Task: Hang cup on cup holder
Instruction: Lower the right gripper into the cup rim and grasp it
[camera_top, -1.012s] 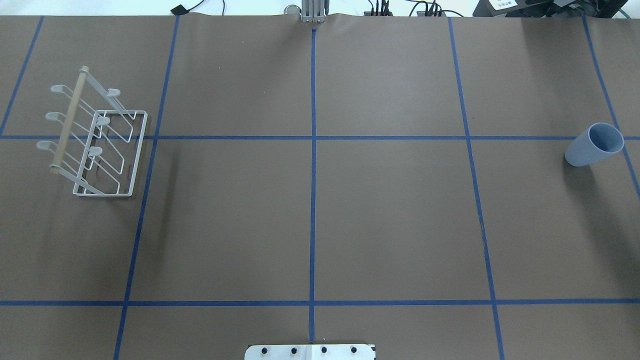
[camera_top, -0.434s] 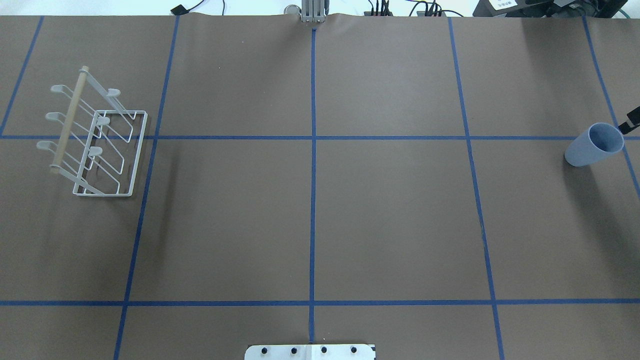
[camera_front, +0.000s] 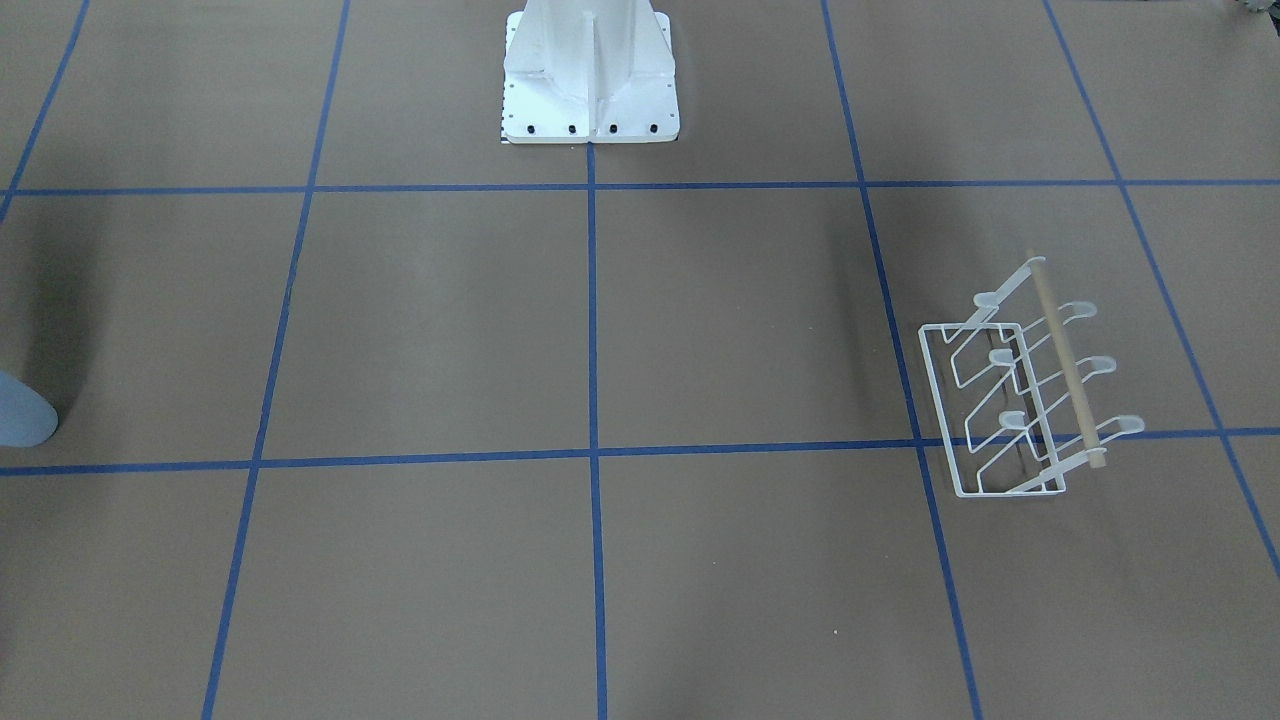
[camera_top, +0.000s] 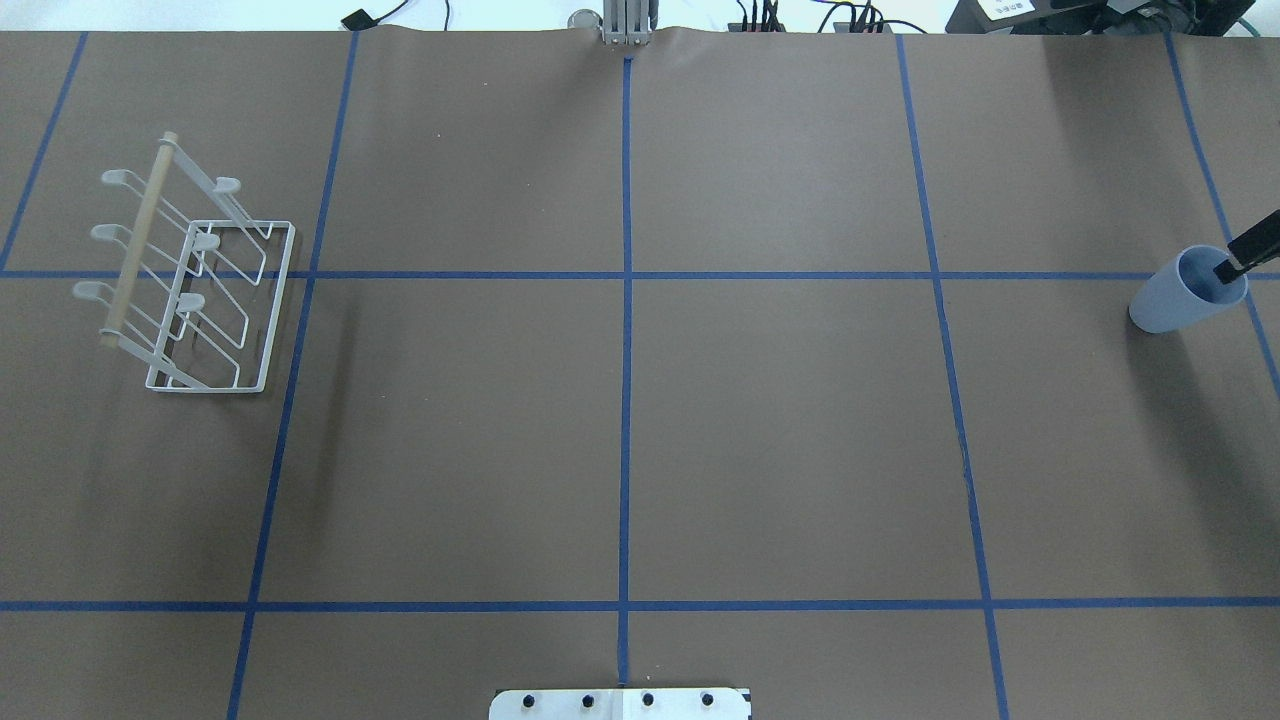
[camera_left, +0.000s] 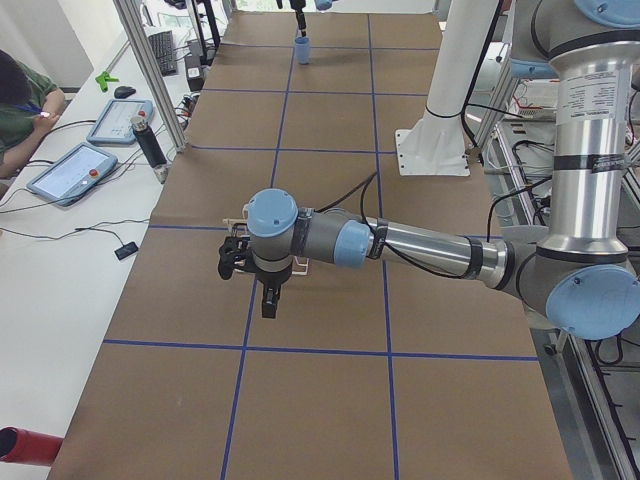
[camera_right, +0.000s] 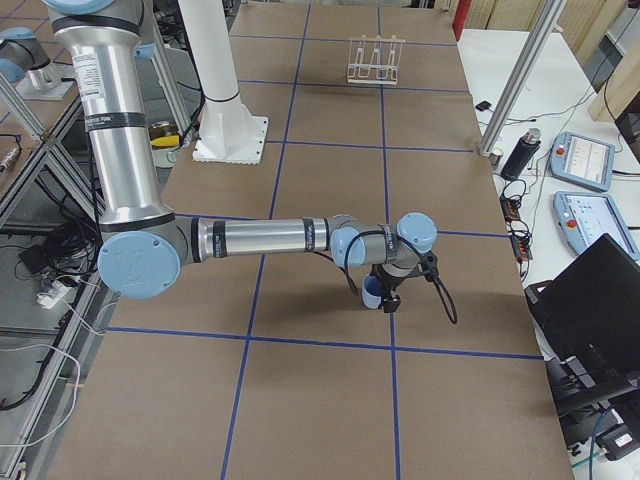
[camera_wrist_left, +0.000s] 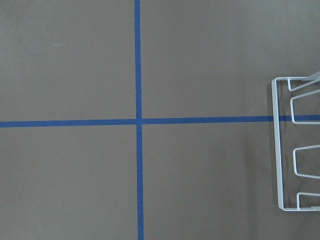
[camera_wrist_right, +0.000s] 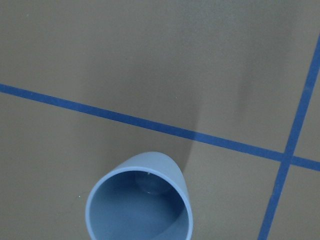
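The pale blue cup (camera_top: 1188, 292) stands upright, mouth up, at the table's far right; it also shows in the right wrist view (camera_wrist_right: 140, 207) and at the left edge of the front view (camera_front: 22, 420). My right gripper (camera_right: 386, 298) hovers right at the cup. One black finger (camera_top: 1240, 252) reaches over the cup's rim from the right edge; the other is out of frame, so the jaws stand apart. The white wire cup holder (camera_top: 195, 290) with its wooden rod stands at the far left. My left gripper (camera_left: 263, 292) hangs above it; I cannot tell whether it is open or shut.
The brown table cover carries a grid of blue tape lines. The robot's white base (camera_front: 590, 80) stands at the middle of the near edge. The left wrist view shows only the holder's base frame (camera_wrist_left: 278, 150) at its right edge. Operators' tablets (camera_left: 75, 170) lie on the side table.
A black finger of my right gripper has come in from the right edge and moved over the cup's rim. The cup and the holder have not moved.
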